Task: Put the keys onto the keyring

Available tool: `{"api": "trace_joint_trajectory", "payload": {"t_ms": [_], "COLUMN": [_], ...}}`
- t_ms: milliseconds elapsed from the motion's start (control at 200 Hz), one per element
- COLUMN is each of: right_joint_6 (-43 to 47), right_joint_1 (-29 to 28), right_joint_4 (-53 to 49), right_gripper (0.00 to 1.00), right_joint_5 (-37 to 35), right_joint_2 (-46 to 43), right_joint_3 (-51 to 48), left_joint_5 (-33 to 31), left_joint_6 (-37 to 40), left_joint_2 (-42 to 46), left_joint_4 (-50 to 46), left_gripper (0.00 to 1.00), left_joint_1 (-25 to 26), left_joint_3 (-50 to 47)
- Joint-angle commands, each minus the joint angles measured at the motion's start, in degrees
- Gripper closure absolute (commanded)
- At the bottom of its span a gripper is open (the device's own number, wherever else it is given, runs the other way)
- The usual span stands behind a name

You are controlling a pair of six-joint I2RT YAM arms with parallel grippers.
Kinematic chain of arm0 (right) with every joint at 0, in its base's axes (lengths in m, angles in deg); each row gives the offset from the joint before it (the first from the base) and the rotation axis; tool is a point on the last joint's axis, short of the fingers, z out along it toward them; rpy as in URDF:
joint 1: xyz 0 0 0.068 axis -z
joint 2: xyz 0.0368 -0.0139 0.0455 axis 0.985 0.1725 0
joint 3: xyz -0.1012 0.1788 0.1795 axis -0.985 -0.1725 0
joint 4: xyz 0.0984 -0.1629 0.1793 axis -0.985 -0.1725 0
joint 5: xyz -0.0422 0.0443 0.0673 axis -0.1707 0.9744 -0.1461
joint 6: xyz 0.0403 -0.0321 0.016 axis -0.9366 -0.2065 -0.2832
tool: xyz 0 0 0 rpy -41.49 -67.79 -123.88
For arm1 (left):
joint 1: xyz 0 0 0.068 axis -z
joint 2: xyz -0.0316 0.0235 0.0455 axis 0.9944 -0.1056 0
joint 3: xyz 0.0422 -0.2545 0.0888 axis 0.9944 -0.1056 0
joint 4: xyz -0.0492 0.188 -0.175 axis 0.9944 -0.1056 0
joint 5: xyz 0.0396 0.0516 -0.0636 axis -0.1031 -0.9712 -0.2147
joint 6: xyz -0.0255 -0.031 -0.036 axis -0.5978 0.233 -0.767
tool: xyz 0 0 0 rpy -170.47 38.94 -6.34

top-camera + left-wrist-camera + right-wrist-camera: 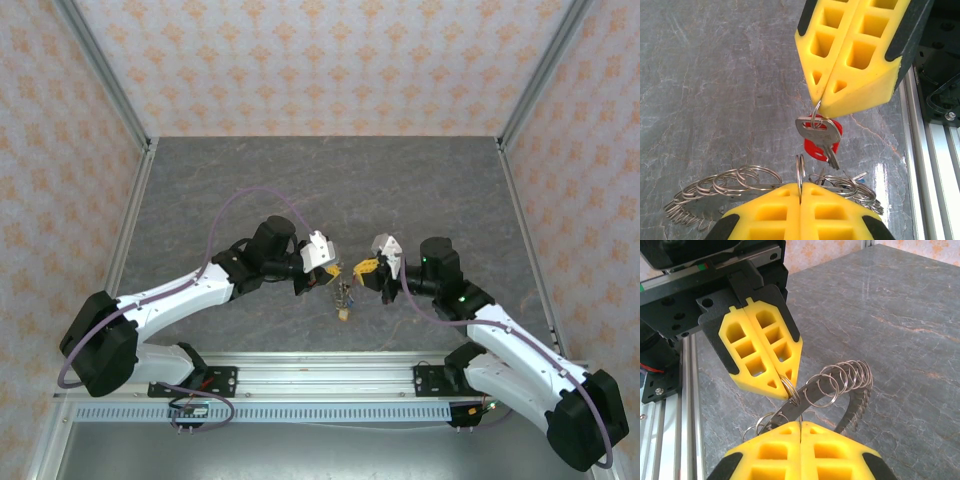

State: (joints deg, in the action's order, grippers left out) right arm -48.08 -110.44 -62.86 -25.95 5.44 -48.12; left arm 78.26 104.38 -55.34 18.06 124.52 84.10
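The keyring (850, 410) is a dark flat metal band carrying several small split rings; it hangs between the two grippers, just above the table. My left gripper (801, 186) is shut on one of those small split rings (800, 170). In the right wrist view the left gripper (781, 387) sits at upper left, pinching that ring. My right gripper (800, 424) is shut on a thin wire ring. From it dangle the keys: a silver key (817, 131) and behind it a red-headed one (815, 149). The right gripper (819, 106) tip faces the left one, a few centimetres apart.
Grey stone-look table (320, 190) with patterned walls on three sides. An aluminium rail (320, 375) runs along the near edge. More of the bundle, with a yellowish piece (343, 313), hangs below the grippers.
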Motion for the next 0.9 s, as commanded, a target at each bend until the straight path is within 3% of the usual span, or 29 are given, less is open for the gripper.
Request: {"api": "trace_joint_trajectory", "payload": {"t_ms": [0, 896], "right_joint_6": [-1.6, -1.47], "right_joint_1": [-1.12, -4.86], "right_joint_4": [4.24, 12.42], "right_gripper": [1.0, 1.0], "right_joint_5": [1.76, -4.69], "right_joint_2": [0.54, 6.22], "right_joint_3": [2.23, 2.33], "left_joint_5": [0.79, 0.7], "left_joint_6": [-0.19, -0.29], "left_joint_2": [0.1, -0.36], "left_joint_4": [2.92, 2.04], "left_gripper": [1.0, 1.0], "left_joint_1": [0.55, 0.56], "left_joint_3": [2.18, 2.79]}}
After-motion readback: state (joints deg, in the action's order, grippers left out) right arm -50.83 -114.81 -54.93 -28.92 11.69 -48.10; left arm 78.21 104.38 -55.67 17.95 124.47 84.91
